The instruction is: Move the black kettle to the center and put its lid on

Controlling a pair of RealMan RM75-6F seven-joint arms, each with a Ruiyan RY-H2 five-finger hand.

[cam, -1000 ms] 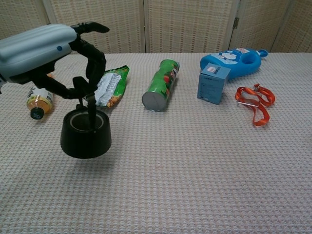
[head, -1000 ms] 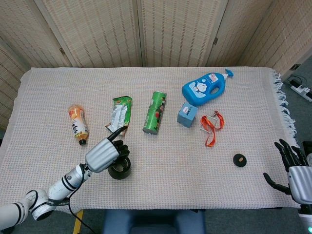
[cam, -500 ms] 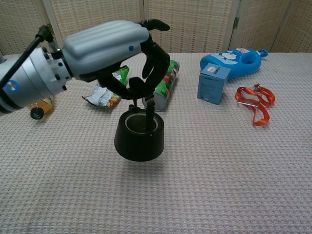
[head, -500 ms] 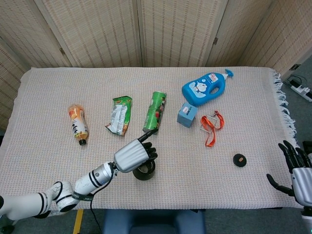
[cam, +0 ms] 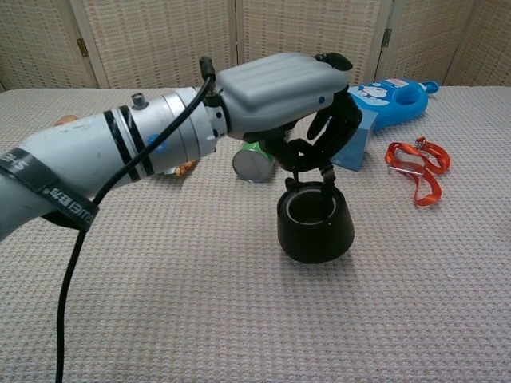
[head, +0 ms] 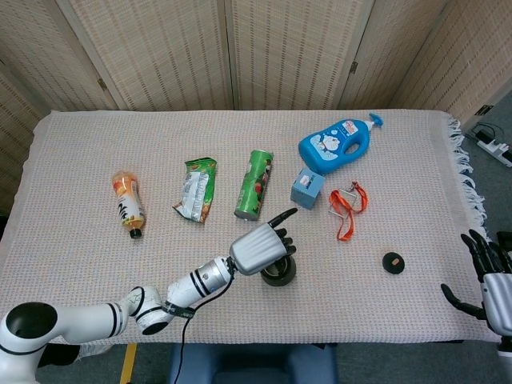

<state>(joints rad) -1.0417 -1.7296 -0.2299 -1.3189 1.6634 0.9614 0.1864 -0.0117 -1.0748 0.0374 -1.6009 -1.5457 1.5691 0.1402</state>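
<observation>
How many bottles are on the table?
2: an orange bottle lying at the left, and a blue bottle lying at the back right, behind the small blue box.

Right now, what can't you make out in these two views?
- Black kettle handle: both views, left hand covers it.
- Whether the kettle touches the table: unclear in both.
- Lid: head view only, too small for detail.
- Right hand: head view, cut by the edge; outside chest view.
</observation>
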